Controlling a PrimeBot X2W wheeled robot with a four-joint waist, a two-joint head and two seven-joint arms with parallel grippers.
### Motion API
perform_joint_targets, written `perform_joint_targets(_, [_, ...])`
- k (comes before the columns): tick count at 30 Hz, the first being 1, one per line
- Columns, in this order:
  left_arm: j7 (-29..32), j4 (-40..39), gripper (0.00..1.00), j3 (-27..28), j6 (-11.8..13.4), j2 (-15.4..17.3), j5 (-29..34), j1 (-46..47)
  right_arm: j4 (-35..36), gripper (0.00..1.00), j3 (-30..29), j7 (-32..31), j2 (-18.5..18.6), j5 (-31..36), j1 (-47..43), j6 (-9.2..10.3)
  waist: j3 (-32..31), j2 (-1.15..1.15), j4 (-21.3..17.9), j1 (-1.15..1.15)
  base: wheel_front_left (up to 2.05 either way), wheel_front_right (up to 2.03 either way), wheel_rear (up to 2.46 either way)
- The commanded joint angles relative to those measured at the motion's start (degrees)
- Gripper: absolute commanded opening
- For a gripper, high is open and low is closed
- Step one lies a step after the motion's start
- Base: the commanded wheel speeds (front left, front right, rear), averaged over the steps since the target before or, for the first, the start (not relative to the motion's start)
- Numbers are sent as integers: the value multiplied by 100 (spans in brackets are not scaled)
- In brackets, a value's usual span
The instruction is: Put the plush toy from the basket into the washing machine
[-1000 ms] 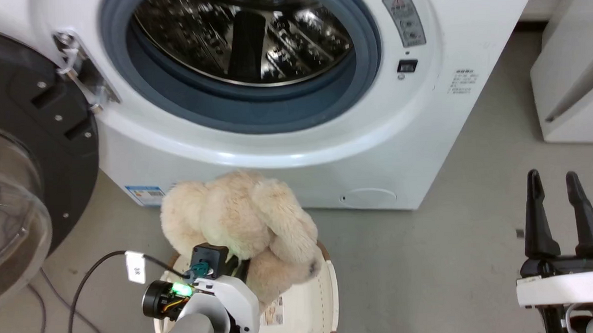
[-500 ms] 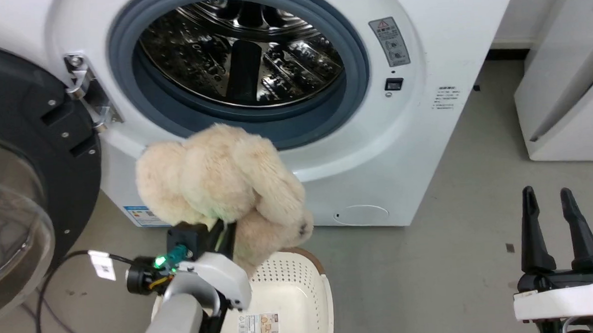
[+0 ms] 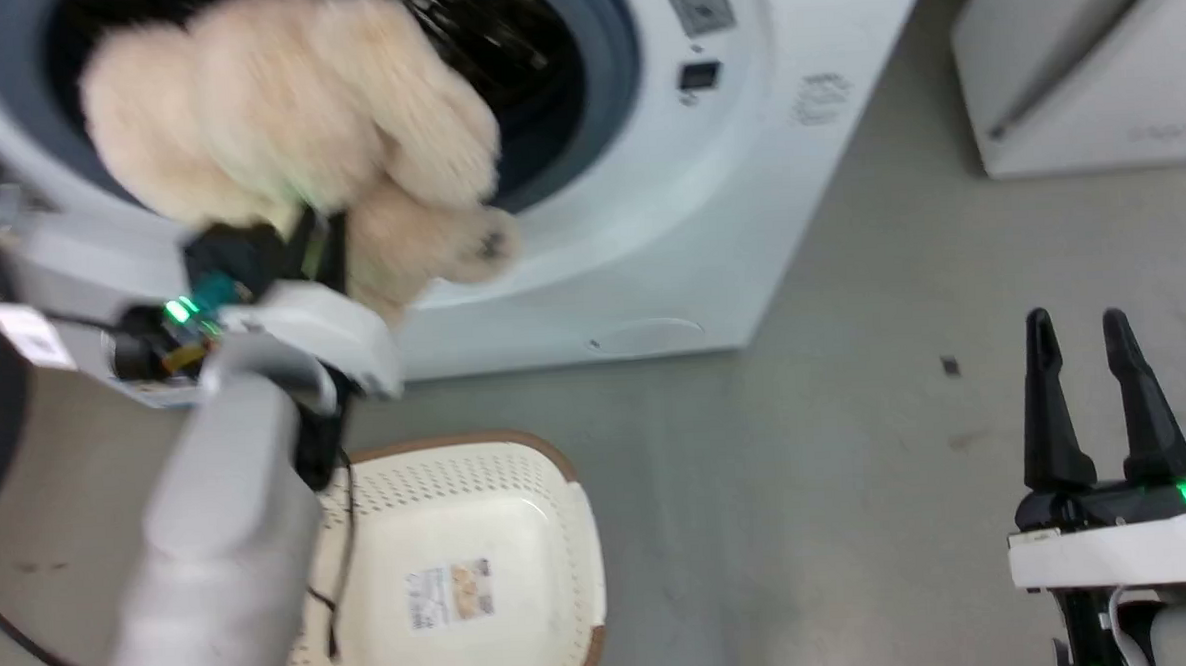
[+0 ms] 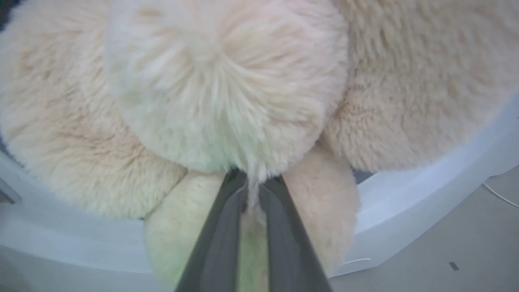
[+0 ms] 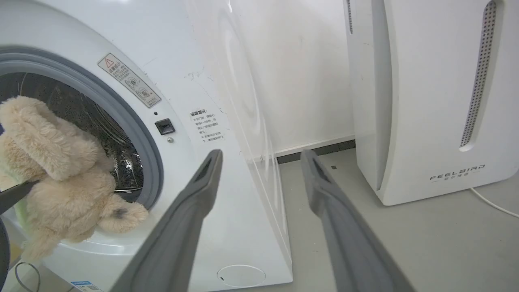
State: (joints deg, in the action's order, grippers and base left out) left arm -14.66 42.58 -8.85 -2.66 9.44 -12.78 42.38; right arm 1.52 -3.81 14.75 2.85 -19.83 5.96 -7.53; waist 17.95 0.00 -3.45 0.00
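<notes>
One second has carried the plush toy [image 3: 283, 116] from just above the basket [image 3: 439, 475] up to the porthole of the washing machine [image 3: 669, 230], where it now hangs at the rim. The left claw [image 4: 253, 184] is clamped on its fur. The basket sits emptied on the floor, and the right claw [image 3: 1086, 392] idles with its fingers apart. Pushing the toy in and letting go likely remain.
</notes>
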Motion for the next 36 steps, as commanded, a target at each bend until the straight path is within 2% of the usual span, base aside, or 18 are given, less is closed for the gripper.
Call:
perform_joint_targets(1, [-33, 55, 0, 89, 17, 112, 36, 309, 41, 100, 37, 25, 3, -56, 120, 4, 446, 0, -414, 0, 0, 0, 0])
perform_joint_targets(7, [-33, 384, 0, 308, 49, 479, 79, 1114, 90, 100, 115, 25, 3, -251, 346, 4, 996, 0, -832, 0, 0, 0, 0])
perform_joint_targets(17, [-33, 1177, 0, 728, 141, 1495, 46, 2809, 171, 100, 328, 25, 3, -618, 679, 4, 1888, 0, -1549, 0, 0, 0, 0])
perform_joint_targets(22, [-33, 1320, 0, 741, 331, 1615, 119, 3581, 204, 100, 430, 25, 3, -628, 740, 4, 2212, 0, -1620, 0, 0, 0, 0])
perform_joint_targets(28, [-34, 1510, 0, 695, 399, 1672, 198, 3987, 243, 100, 488, 25, 3, -642, 803, 4, 2342, 0, -1673, 0, 0, 0, 0])
perform_joint_targets(29, [-34, 1523, 4, 721, 432, 1675, 188, 3973, 235, 100, 492, 25, 3, -638, 795, 4, 2329, 0, -1668, 0, 0, 0, 0])
perform_joint_targets(30, [-34, 1528, 100, 716, 473, 1691, 216, 3931, 220, 100, 503, 25, 3, -633, 784, 4, 2304, 0, -1664, 0, 0, 0, 0])
perform_joint_targets(36, [-34, 1355, 100, 761, 425, 1580, 198, 3539, 188, 100, 569, 25, 3, -554, 745, 4, 2080, 0, -1524, 0, 0, 0, 0])
